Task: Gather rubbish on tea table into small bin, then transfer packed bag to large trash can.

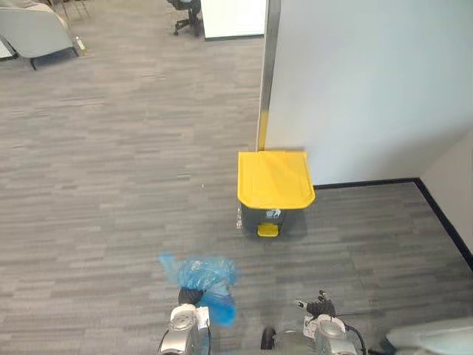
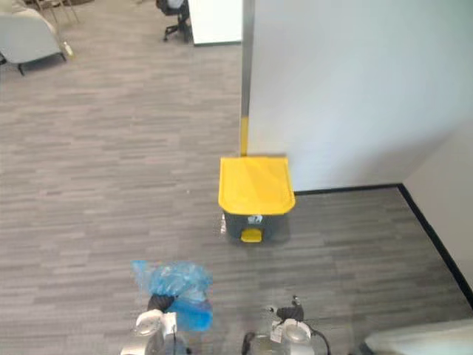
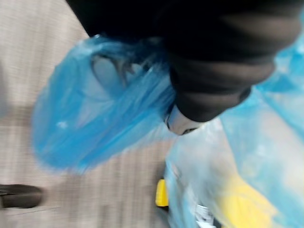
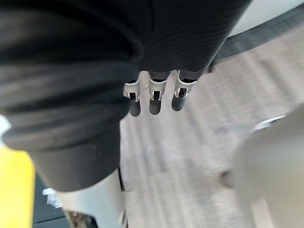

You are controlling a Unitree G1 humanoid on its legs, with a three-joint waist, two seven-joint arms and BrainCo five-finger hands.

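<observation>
Your left hand is closed on the bunched neck of the packed blue bag. Your right hand hangs loose and empty. Ahead, well apart, the yellow-lidded trash can stands closed. Gathering looks done; the drop remains.

trash can stood on the floor, its back against the foot of a wall, near the wall's left corner. bag hung nearer, left of the can and apart from it, at the left hand. right hand right of the bag, before the can. armchair and desk chair far behind, to the left.
</observation>
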